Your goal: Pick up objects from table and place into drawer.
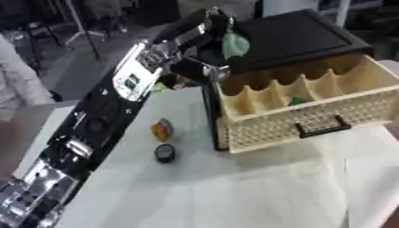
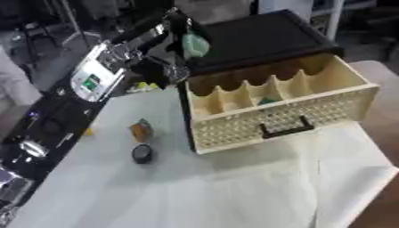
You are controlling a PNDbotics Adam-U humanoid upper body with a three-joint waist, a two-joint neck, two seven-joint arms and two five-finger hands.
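My left arm reaches from the lower left up to the back of the table. Its hand (image 1: 214, 26) is curled round a pale green object (image 1: 234, 44), held above the rear left corner of the open cream drawer (image 1: 311, 120). The drawer has a black handle (image 1: 321, 128), several compartments, and a small green thing (image 1: 297, 101) lying in one of them. On the white table (image 1: 234, 187) to the drawer's left lie an orange and yellow object (image 1: 161, 129) and a round black object (image 1: 164, 152). My right hand shows in neither view.
The drawer slides out from under a black cabinet top (image 1: 296, 35). A small yellow and green item (image 2: 146, 85) lies by the arm near the table's far edge. A fold of white cloth (image 2: 351, 178) hangs at the table's right edge.
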